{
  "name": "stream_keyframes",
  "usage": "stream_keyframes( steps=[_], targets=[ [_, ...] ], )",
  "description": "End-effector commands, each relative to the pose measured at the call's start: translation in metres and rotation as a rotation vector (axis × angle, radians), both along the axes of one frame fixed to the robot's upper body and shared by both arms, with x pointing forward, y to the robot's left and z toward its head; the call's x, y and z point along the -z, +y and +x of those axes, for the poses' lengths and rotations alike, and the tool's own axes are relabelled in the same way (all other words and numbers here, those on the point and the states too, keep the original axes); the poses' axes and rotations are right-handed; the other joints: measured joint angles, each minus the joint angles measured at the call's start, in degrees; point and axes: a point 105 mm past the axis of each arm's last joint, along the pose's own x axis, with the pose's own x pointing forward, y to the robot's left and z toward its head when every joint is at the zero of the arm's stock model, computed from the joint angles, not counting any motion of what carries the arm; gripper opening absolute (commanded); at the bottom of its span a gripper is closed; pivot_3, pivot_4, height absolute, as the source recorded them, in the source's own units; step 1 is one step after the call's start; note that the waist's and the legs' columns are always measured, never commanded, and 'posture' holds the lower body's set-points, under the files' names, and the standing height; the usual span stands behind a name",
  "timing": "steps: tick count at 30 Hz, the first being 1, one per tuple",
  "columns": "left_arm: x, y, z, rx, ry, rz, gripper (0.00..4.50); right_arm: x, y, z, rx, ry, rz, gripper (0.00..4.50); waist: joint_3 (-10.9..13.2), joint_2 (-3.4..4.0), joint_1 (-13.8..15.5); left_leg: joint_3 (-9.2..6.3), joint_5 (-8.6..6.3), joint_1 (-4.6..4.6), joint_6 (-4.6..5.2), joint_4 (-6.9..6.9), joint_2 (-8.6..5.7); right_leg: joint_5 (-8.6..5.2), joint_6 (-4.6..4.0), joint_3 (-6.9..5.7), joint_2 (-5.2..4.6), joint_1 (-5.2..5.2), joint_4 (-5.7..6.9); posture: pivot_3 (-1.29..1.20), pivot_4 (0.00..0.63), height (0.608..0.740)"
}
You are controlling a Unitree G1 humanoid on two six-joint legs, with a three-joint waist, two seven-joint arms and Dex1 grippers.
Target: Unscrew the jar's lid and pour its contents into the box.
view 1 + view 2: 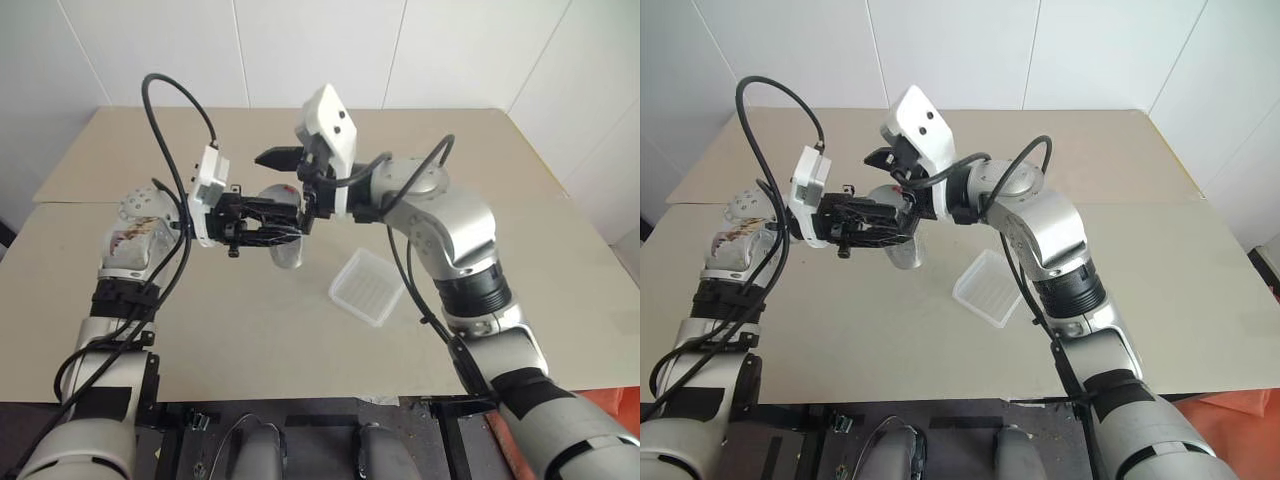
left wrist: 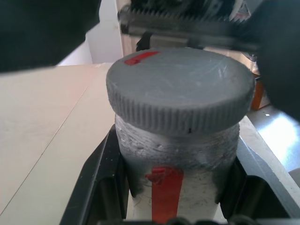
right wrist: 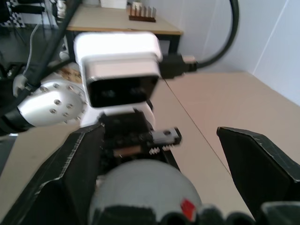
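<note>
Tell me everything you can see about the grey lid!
The lid is a round, flat grey cap, plastic by the look, with a ribbed edge, light scratches and a small red mark on top. It sits on the jar, which the left end effector clamps. The right end effector's fingers stand open on either side of it.

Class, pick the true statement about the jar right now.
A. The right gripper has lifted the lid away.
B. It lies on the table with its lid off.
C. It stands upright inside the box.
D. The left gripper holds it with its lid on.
D: the left gripper clamps the jar by its sides, and the lid sits on its mouth.
</note>
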Motion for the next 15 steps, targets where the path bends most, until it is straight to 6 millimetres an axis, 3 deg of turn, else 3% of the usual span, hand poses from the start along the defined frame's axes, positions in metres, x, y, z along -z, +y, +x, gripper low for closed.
stream_keyframes(
  steps=[1,15],
  targets=[
    [-0.014,0.003,-0.005,0.009,-0.064,-0.008,2.02,-0.01,-0.011,0.004,0.035,-0.059,0.016,4.45,0.0,0.0,0.0,0.0,0.0,0.0,0.0,0.0,0.0,0.0,0.0,0.0,0.0,0.0,0.0,0.0,0.15,0.74],
    [-0.014,0.009,-0.008,0.007,-0.051,0.003,2.02,-0.002,-0.055,0.014,0.155,-0.044,-0.01,4.45,0.0,0.0,0.1,0.0,0.0,0.0,0.0,0.01,0.0,0.0,0.0,0.0,0.0,0.01,0.0,0.0,0.15,0.74]
  ],
)
